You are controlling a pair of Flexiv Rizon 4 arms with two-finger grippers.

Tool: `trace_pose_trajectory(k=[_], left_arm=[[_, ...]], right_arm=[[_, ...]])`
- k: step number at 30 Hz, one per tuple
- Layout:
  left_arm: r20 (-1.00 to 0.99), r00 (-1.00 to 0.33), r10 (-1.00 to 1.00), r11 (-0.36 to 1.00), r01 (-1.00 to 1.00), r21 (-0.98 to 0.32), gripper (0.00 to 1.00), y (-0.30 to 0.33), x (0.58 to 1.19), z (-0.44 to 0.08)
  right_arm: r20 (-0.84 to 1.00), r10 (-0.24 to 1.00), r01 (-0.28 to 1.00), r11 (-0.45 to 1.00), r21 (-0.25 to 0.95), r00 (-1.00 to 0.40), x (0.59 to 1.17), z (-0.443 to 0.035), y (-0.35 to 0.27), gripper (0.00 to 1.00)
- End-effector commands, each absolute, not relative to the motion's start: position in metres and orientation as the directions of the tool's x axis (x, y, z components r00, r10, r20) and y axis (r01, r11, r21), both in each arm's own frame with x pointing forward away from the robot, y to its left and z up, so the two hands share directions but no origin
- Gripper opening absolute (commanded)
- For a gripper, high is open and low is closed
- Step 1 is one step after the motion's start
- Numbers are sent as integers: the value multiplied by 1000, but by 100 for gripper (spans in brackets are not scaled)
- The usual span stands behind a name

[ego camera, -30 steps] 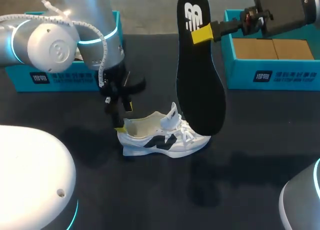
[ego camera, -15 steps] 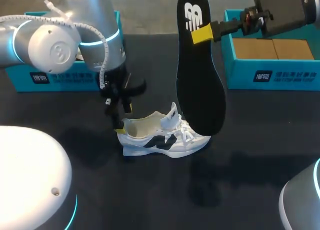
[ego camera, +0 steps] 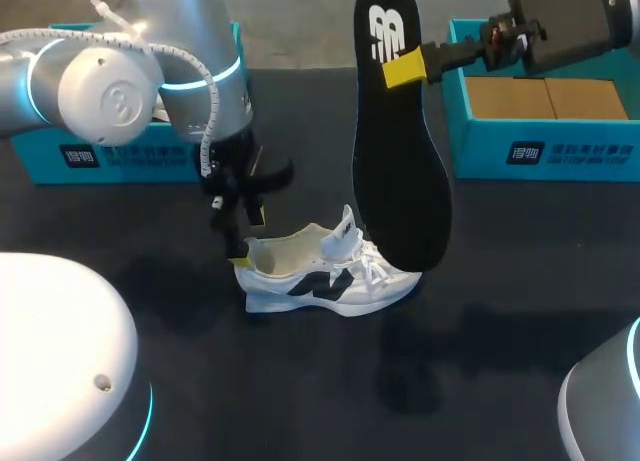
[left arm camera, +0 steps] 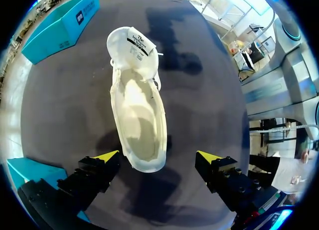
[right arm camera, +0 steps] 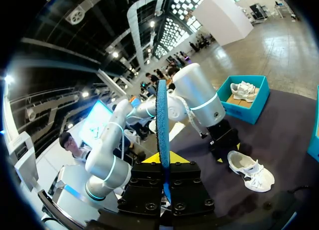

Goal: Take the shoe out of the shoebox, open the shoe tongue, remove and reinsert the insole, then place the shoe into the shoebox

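**Left gripper**: released. The jaws stand open well above the table, at the heel end of the shoe. In the left wrist view the heel lies between the two yellow fingertips, with a gap on each side; neither finger touches it. The shoe extends ahead of the gripper, toe pointing away, opening upward, sole flat on the table. Its tongue stands up at the front of the opening.

**Right gripper**: grasping the insole. The fingers clamp the insole near its heel end. The insole hangs lengthwise from that point, black face toward the head camera, its toe end well above the shoe. In the right wrist view it stands edge-on between the fingers.

**Surroundings:** One teal shoebox stands at the far right of the table, beneath the right arm. A second teal box stands at the far left, behind the left arm.
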State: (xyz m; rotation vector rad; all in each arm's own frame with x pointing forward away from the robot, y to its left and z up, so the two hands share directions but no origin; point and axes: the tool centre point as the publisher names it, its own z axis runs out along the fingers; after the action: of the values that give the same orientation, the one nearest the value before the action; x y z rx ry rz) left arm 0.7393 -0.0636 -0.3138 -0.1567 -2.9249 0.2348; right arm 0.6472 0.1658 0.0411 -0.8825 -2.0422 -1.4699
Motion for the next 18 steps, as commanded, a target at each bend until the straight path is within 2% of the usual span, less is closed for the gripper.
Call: trace_pose_trajectory(k=[1, 18], left_arm=[[192, -974, 122, 982, 90, -167, 100, -63, 740, -314], [165, -980, 112, 984, 87, -152, 100, -75, 744, -312]], right_arm=[[696, 228, 732, 221, 644, -681, 649, 41, 169, 0], [696, 228, 732, 221, 644, -681, 649, 41, 169, 0]])
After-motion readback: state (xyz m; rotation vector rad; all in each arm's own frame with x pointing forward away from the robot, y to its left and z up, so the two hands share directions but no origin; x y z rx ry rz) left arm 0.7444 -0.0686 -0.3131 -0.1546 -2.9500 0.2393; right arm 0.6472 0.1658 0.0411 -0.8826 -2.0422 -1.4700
